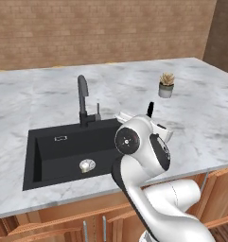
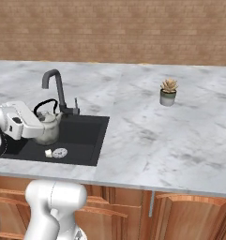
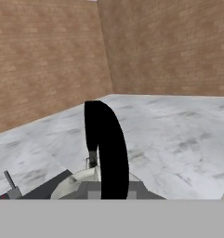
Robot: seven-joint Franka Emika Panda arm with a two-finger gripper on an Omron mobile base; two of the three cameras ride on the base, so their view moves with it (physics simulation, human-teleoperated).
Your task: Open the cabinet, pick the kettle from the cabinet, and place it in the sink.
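Glossy white robot arm [image 1: 155, 198] built of thick, rounded tubular links with a smooth plastic-like sheen. A large elbow joint [image 1: 129, 140] carries a circular dark cap ringed in black, with a small white mark near its centre; a broad dark band wraps the joint housing beside it. In the right base view, a white cylindrical lower link [image 2: 53, 206] with a domed shoulder, and a boxy white wrist block [image 2: 21, 121] bearing small dark recesses on its faces.

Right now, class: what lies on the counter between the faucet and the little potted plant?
Nothing: in the right base view the marble counter between the faucet and the potted plant is bare.
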